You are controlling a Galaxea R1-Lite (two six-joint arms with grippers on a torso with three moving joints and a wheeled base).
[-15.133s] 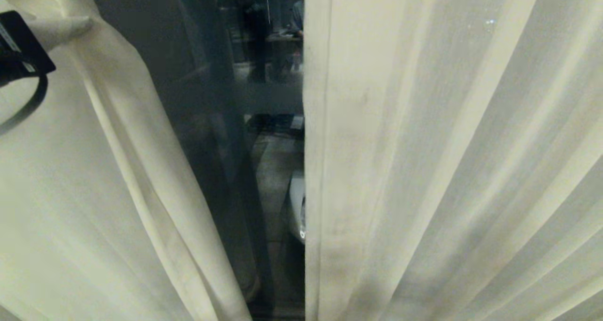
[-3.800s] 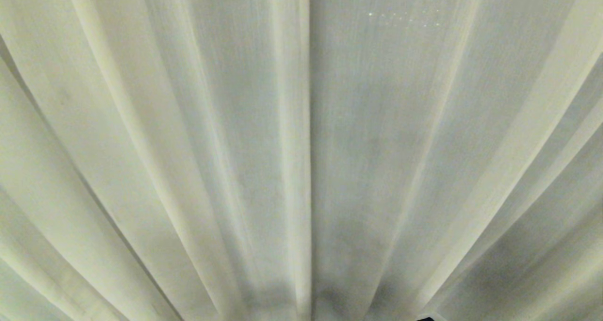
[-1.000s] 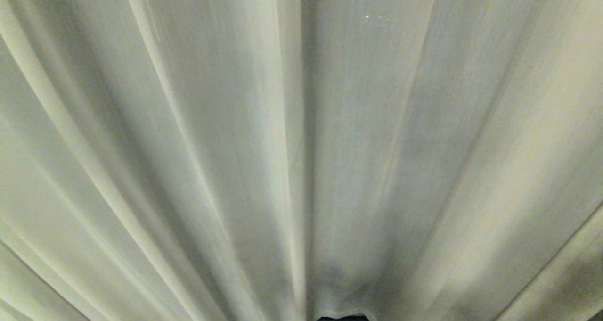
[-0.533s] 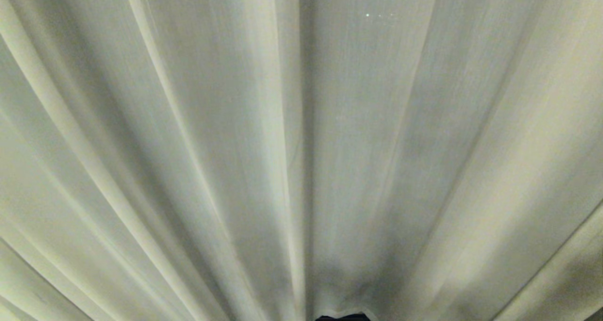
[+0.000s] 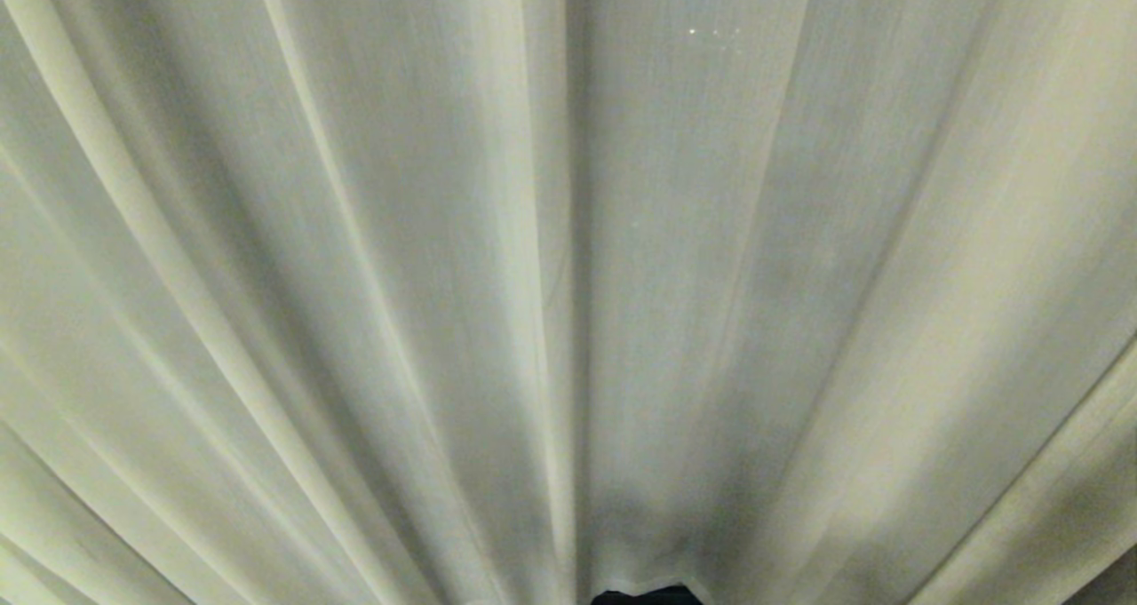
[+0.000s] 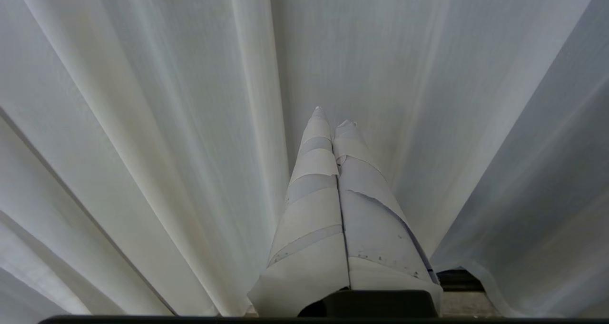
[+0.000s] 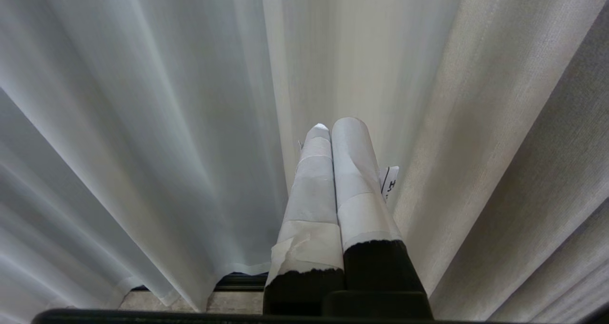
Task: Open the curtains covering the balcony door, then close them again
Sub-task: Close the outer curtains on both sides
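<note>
Floor (image 7: 228, 302): pale, faintly speckled strip, seen low in both wrist views.
Dark rail (image 7: 242, 282): level band just behind that strip; what it belongs to cannot be told.

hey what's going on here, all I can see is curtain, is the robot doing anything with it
Right now nothing is being handled. The curtains hang drawn together across the whole head view, their two inner edges meeting down the middle, so the balcony door behind them is hidden. The left gripper and the right gripper each point at the fabric with jaws shut and empty; neither holds any cloth. Judging by how things lie, the curtains are in their closed state.
</note>
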